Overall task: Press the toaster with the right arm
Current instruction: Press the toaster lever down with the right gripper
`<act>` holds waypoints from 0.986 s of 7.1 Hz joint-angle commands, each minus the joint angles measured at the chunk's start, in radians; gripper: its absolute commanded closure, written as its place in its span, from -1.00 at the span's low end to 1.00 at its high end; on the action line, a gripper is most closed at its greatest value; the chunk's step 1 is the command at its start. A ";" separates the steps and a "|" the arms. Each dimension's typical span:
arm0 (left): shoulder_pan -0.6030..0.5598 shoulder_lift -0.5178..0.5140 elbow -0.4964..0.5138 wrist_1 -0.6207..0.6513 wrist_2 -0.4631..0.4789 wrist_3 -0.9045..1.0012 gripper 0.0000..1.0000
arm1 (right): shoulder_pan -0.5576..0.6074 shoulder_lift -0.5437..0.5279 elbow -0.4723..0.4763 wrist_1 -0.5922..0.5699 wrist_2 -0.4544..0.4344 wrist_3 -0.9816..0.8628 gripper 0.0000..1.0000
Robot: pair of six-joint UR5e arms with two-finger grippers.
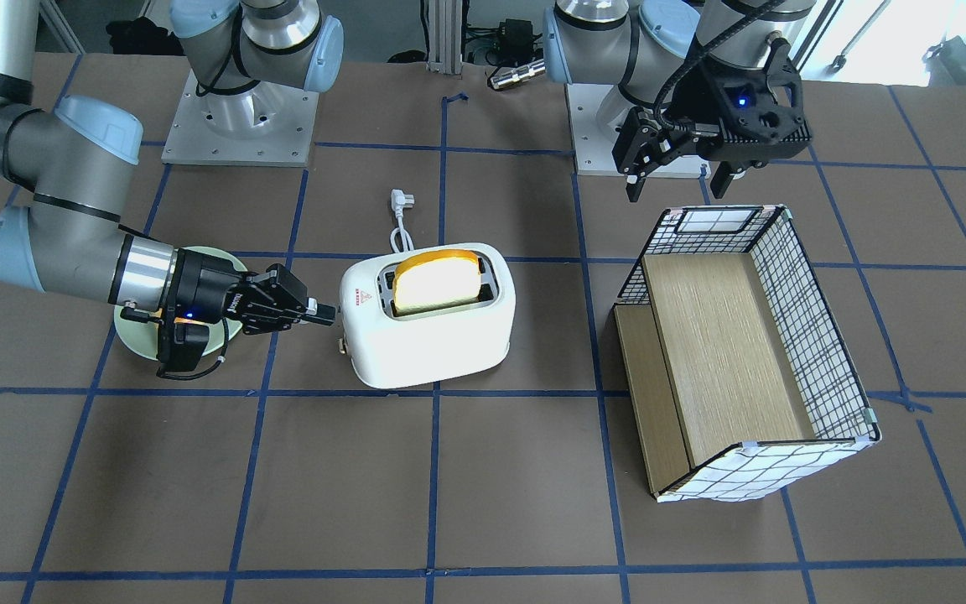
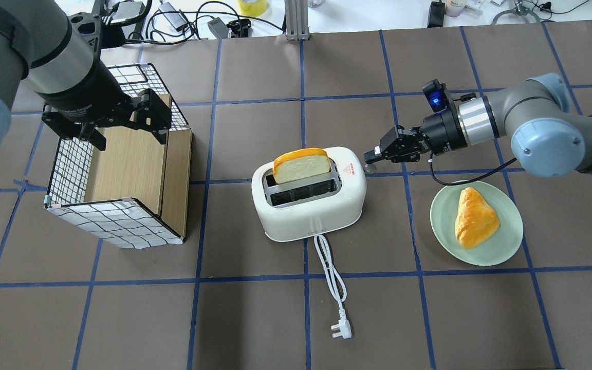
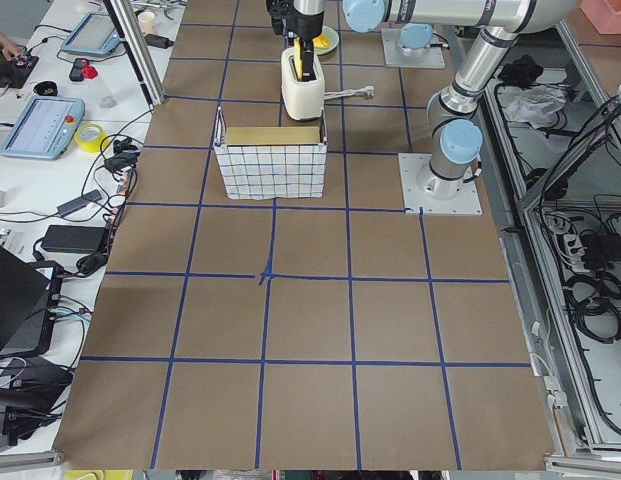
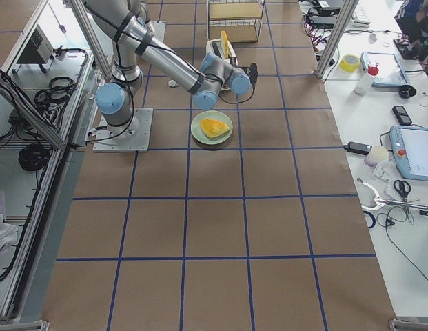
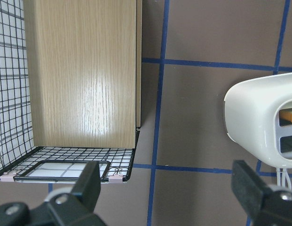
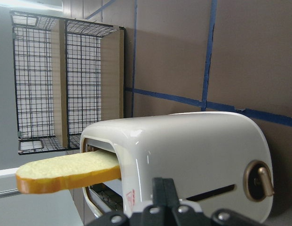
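Observation:
The white toaster (image 2: 309,205) stands mid-table with a slice of bread (image 2: 301,164) sticking up from its slot. My right gripper (image 2: 372,155) is shut and empty, level with the toaster's right end and pointing at it. In the front view the right gripper (image 1: 328,315) sits just short of that end; I cannot tell if it touches. The right wrist view shows the toaster (image 6: 183,150) close up, with its brass knob (image 6: 258,176) and lever slot (image 6: 207,194), and the shut fingertips (image 6: 163,190) below. My left gripper (image 2: 121,123) is open above the wire box.
A wire-grid box with wooden shelves (image 2: 116,169) lies left of the toaster. A green plate (image 2: 442,218) with a pastry (image 2: 473,218) sits right of it, under my right forearm. The toaster's white cord and plug (image 2: 341,329) trail toward my side.

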 commanded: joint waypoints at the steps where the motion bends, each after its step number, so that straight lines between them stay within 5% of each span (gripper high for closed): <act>1: 0.000 0.000 0.000 0.000 0.000 0.000 -1.00 | 0.000 0.007 0.006 -0.003 0.000 -0.013 1.00; 7: 0.000 0.000 0.000 0.000 0.000 0.000 -1.00 | 0.000 0.059 0.013 -0.071 -0.008 -0.053 1.00</act>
